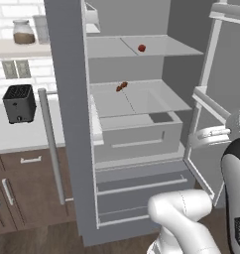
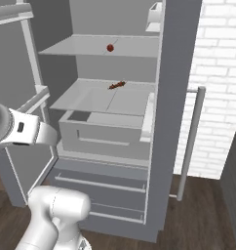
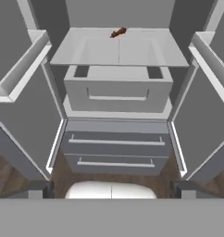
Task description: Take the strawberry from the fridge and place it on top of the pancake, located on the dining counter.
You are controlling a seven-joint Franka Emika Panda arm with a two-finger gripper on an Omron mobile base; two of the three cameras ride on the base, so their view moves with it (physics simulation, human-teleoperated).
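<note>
While no writing is legible, the strawberry [image 1: 142,48] sits in the open fridge [image 1: 67,124]; jaws' state unclear.

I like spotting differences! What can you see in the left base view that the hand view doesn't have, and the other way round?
The left base view alone has the little red strawberry on the fridge's top shelf, plus a black toaster and a jar by the brick wall.

The hand view alone has both open fridge doors at once, one on each side, and the two dark fingertips at the bottom.

Both show the open fridge, the reddish-brown food on the middle shelf, the pale crisper bin below it and the two lower drawers.
</note>
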